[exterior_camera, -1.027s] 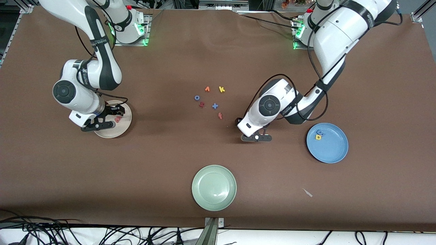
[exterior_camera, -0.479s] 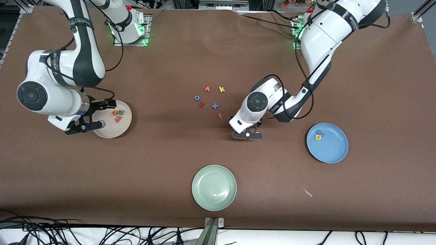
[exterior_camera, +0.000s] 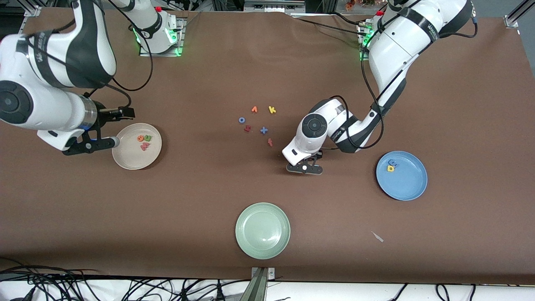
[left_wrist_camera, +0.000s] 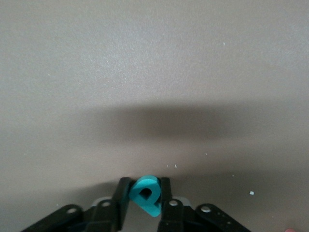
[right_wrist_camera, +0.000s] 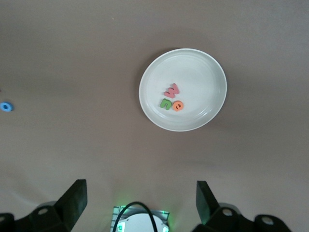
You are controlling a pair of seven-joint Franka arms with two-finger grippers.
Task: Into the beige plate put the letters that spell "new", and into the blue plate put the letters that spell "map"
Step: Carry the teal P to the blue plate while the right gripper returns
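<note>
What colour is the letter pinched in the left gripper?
Teal p, clearest in the left wrist view.

Three plates (exterior_camera: 263, 246), twelve foam letters (exterior_camera: 272, 110), two grippers (exterior_camera: 304, 168)

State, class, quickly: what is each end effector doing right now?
Left end effector: shut on the teal p, low at the table.
Right end effector: open, empty, raised beside the beige plate.

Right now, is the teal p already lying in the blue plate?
No, the left gripper is shut on the teal p; the blue plate holds two other letters.
</note>
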